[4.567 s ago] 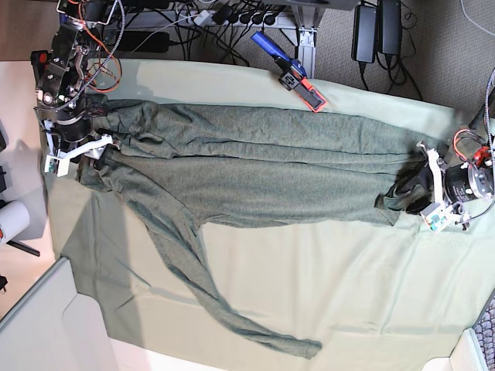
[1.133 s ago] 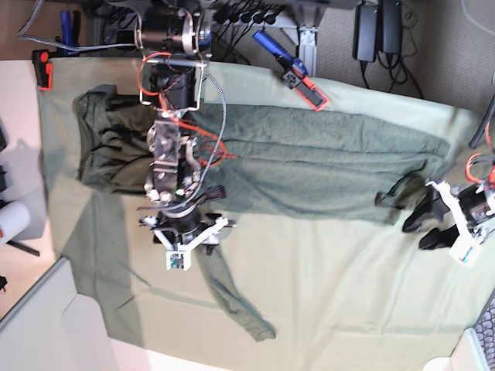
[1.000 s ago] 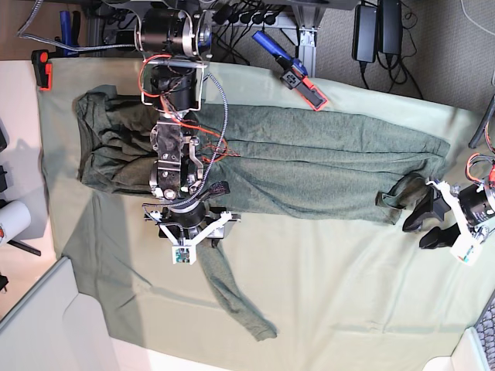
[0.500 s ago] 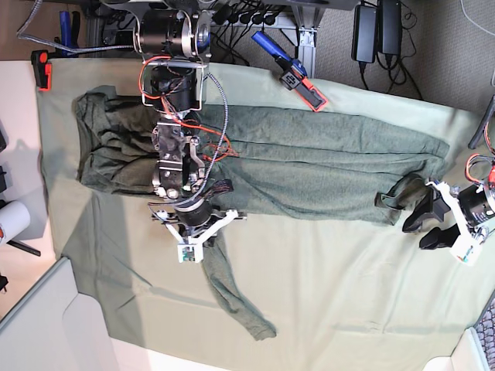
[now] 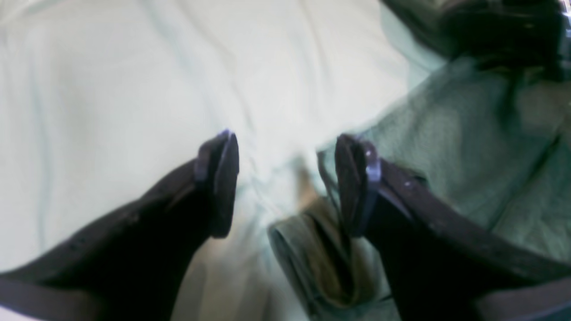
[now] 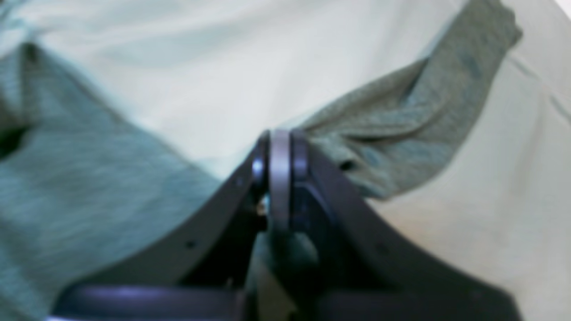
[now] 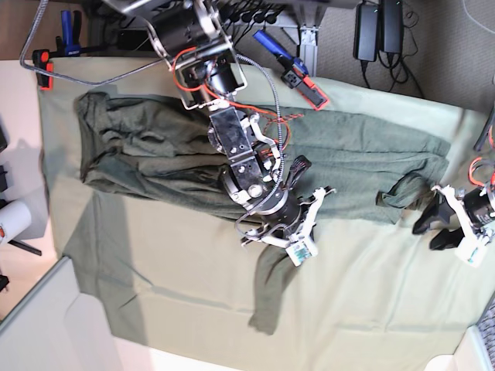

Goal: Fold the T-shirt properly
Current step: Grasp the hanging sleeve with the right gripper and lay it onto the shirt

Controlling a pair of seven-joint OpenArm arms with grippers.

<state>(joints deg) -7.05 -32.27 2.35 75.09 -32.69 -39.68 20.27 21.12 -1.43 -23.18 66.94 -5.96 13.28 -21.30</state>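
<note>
The dark olive T-shirt [image 7: 155, 154] lies spread across the pale green table cloth [image 7: 371, 294]. My right gripper [image 7: 278, 243] is shut on its long sleeve [image 7: 267, 297], which trails toward the front edge. In the right wrist view the jaws [image 6: 279, 151] pinch the fabric and the sleeve [image 6: 437, 102] runs off to the upper right. My left gripper [image 7: 429, 229] is open and empty beside the shirt's bunched right end [image 7: 402, 193]. In the left wrist view its fingers [image 5: 285, 178] straddle bare cloth, with the shirt [image 5: 468, 147] and a rolled edge [image 5: 321, 258] just to the right.
A blue and red clamp [image 7: 290, 69] lies on the cloth's back edge, and an orange clamp [image 7: 46, 69] grips its back left corner. Power bricks [image 7: 379, 31] and cables sit behind the table. A white object [image 7: 11, 220] stands off the left edge.
My right gripper has swung to the right along the shirt's front edge, dragging the sleeve with it. The left gripper has stayed open and barely moved.
</note>
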